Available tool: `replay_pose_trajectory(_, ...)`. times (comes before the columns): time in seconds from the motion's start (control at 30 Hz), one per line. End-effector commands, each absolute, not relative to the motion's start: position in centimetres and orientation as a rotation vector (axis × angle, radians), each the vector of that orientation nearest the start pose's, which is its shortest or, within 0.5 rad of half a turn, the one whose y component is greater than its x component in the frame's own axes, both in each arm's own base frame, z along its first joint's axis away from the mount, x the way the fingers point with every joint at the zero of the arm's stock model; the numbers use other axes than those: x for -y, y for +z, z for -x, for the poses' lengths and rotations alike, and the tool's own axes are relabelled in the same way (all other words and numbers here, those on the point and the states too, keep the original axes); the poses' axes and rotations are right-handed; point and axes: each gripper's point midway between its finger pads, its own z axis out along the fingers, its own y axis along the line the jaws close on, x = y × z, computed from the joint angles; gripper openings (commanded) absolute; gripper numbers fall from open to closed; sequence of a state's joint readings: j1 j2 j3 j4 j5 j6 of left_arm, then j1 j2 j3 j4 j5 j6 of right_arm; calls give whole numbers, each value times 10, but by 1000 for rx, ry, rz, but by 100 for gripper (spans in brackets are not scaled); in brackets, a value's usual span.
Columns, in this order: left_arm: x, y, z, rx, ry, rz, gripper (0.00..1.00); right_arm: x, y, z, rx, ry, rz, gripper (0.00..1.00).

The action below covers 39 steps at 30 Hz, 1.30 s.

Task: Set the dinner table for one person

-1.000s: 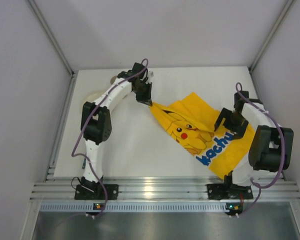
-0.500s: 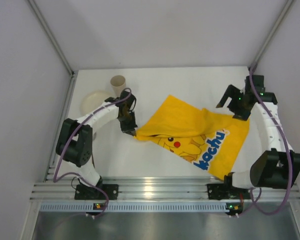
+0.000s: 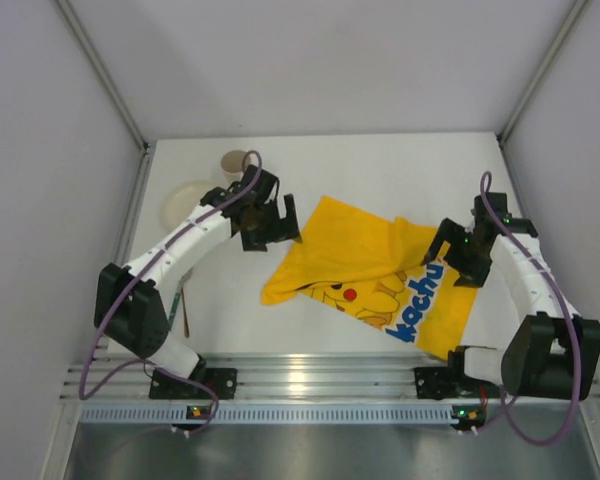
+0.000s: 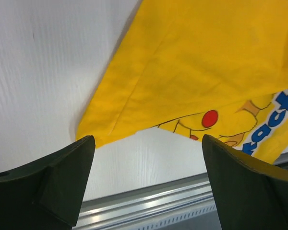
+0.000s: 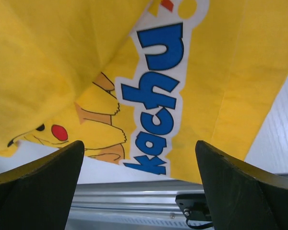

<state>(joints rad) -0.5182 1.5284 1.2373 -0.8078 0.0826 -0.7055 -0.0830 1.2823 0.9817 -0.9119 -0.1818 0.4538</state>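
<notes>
The dinner table (image 3: 380, 165) is a matte-white top with an aluminium rail (image 3: 320, 375) along its near edge. A yellow cartoon-printed cloth mat (image 3: 370, 265) lies on it right of centre, its far half folded over the print. My left gripper (image 3: 275, 228) hovers open over the mat's left corner, holding nothing; in the left wrist view the mat (image 4: 197, 72) lies below the spread fingers (image 4: 62, 184). My right gripper (image 3: 452, 255) stands open above the mat's right part, over the blue lettering (image 5: 156, 96).
A cream cup (image 3: 234, 160) stands at the far left, partly behind the left arm. A pale plate (image 3: 183, 200) lies beside it. A thin brown utensil (image 3: 186, 310) lies near the left arm's base. Grey walls close in the table on three sides.
The left gripper has opened and let go of the mat's left corner, then lifted away toward the back. The right arm has swung in over the mat's right side.
</notes>
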Motion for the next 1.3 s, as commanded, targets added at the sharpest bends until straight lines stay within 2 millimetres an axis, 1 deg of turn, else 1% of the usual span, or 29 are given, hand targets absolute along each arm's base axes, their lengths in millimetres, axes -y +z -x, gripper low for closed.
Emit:
replay_pose_trajectory(0.0, 223, 169, -343, -2549, -465, 44, 98, -36, 124, -231, -2671, 370, -630, 100)
replay_pose_trajectory(0.07, 234, 165, -364, -2526, -462, -13, 98, -38, 118, -221, -2696, 379, -622, 100)
replay_pose_trajectory(0.1, 244, 157, -384, -2517, -455, -58, 98, -38, 119, -219, -2693, 379, -616, 100)
replay_pose_trajectory(0.17, 254, 147, -405, -2514, -438, -103, 98, -38, 120, -214, -2704, 376, -618, 100)
replay_pose_trajectory(0.2, 262, 135, -422, -2522, -422, -134, 98, -38, 122, -214, -2702, 374, -615, 100)
replay_pose_trajectory(0.27, 272, 122, -438, -2536, -421, -163, 98, -38, 128, -214, -2697, 371, -607, 100)
replay_pose_trajectory(0.3, 280, 111, -452, -2542, -422, -191, 97, -37, 130, -214, -2695, 366, -600, 100)
replay_pose_trajectory(0.37, 289, 97, -461, -2559, -435, -214, 96, -35, 132, -212, -2699, 352, -598, 100)
replay_pose_trajectory(0.4, 293, 85, -470, -2568, -436, -226, 96, -36, 134, -212, -2699, 354, -600, 100)
replay_pose_trajectory(0.47, 293, 72, -477, -2578, -411, -226, 95, -35, 134, -211, -2700, 352, -601, 100)
replay_pose_trajectory(0.5, 293, 60, -481, -2596, -406, -210, 94, -36, 133, -209, -2706, 352, -605, 100)
replay_pose_trajectory(0.53, 294, 55, -482, -2606, -421, -204, 90, -34, 132, -208, -2710, 342, -604, 100)
replay_pose_trajectory(0.57, 293, 44, -482, -2630, -435, -189, 87, -34, 131, -208, -2716, 334, -605, 100)
replay_pose_trajectory(0.63, 300, 37, -477, -2651, -510, -184, 79, -32, 129, -208, -2723, 315, -600, 100)
replay_pose_trajectory(0.67, 303, 35, -477, -2647, -536, -187, 67, -31, 128, -209, -2728, 310, -605, 100)
replay_pose_trajectory(0.7, 305, 28, -473, -2662, -560, -189, 62, -30, 127, -210, -2728, 305, -603, 100)
replay_pose_trajectory(0.73, 311, 27, -467, -2672, -616, -204, 54, -30, 126, -212, -2728, 304, -606, 100)
replay_pose_trajectory(0.77, 316, 25, -467, -2666, -653, -216, 47, -30, 123, -212, -2740, 301, -606, 100)
replay_pose_trajectory(0.8, 319, 21, -461, -2680, -688, -229, 43, -30, 122, -212, -2744, 301, -609, 100)
replay_pose_trajectory(0.83, 322, 20, -458, -2685, -719, -240, 41, -30, 120, -214, -2742, 302, -611, 100)
replay_pose_trajectory(0.87, 323, 17, -456, -2695, -724, -241, 38, -30, 117, -214, -2753, 300, -612, 100)
replay_pose_trajectory(0.97, 324, 10, -453, -2712, -738, -254, 34, -31, 112, -217, -2763, 309, -616, 100)
replay_pose_trajectory(1.03, 325, 10, -454, -2711, -748, -261, 17, -31, 110, -218, -2767, 311, -620, 100)
replay_pose_trajectory(1.07, 326, 11, -458, -2705, -750, -264, 0, -31, 107, -219, -2773, 310, -622, 100)
replay_pose_trajectory(1.13, 326, 12, -460, -2710, -744, -258, 0, -31, 105, -219, -2776, 314, -622, 100)
replay_pose_trajectory(1.2, 316, 15, -473, -2694, -666, -208, 0, -32, 103, -220, -2780, 321, -627, 100)
replay_pose_trajectory(1.23, 309, 17, -476, -2698, -623, -179, 0, -33, 102, -220, -2783, 323, -623, 100)
replay_pose_trajectory(1.27, 290, 23, -489, -2676, -538, -100, 0, -33, 102, -220, -2783, 323, -628, 100)
